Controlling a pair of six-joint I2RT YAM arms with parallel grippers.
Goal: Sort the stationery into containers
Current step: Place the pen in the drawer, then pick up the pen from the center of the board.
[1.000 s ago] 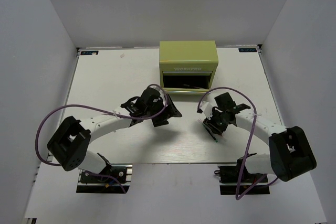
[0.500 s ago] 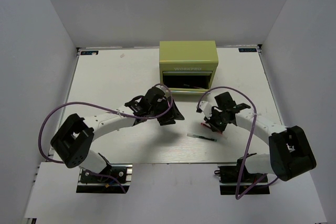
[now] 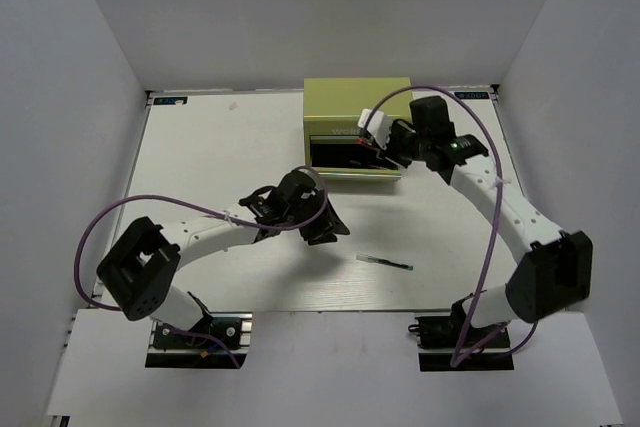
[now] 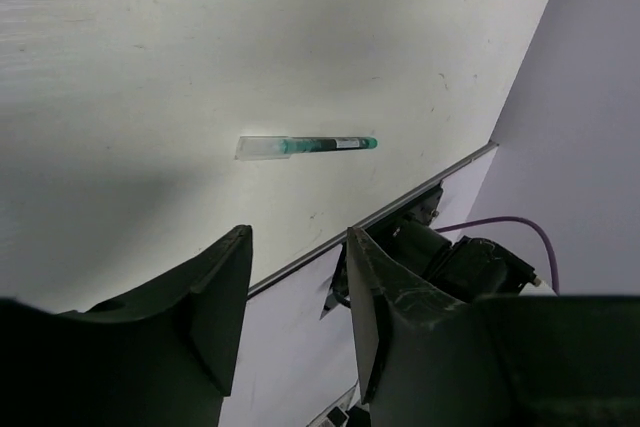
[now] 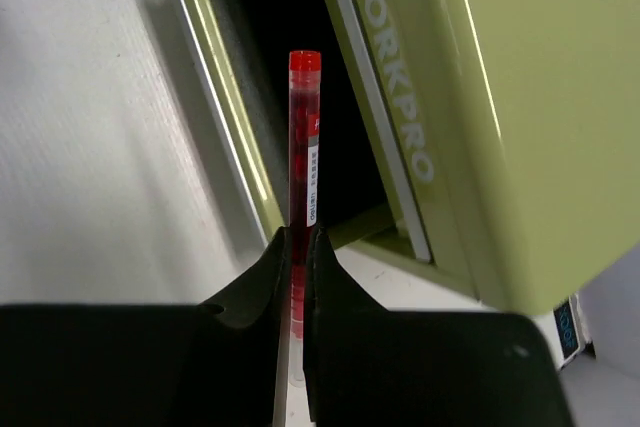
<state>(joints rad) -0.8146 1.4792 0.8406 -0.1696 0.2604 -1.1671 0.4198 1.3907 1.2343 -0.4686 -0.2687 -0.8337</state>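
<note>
Firmly, right pincer (image 5: pixel 297 239) clamps the red pen (image 5: pixel 304 117), which juts toward the open drawer (image 5: pixel 228 117).

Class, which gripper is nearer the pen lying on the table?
Left. The left gripper hovers beside the clear pen; the right gripper holds a red pen at the tool chest.

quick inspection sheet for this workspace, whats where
surface: white table, faint marks
job's things: olive tool chest at the far edge, a front drawer open; red pen held over that drawer; clear pen lying on the table
clutter: nothing seen
grippers: left gripper open above the table near the clear pen; right gripper shut on the red pen
cables: purple cables looping along both arms
surroundings: plain white walls
</note>
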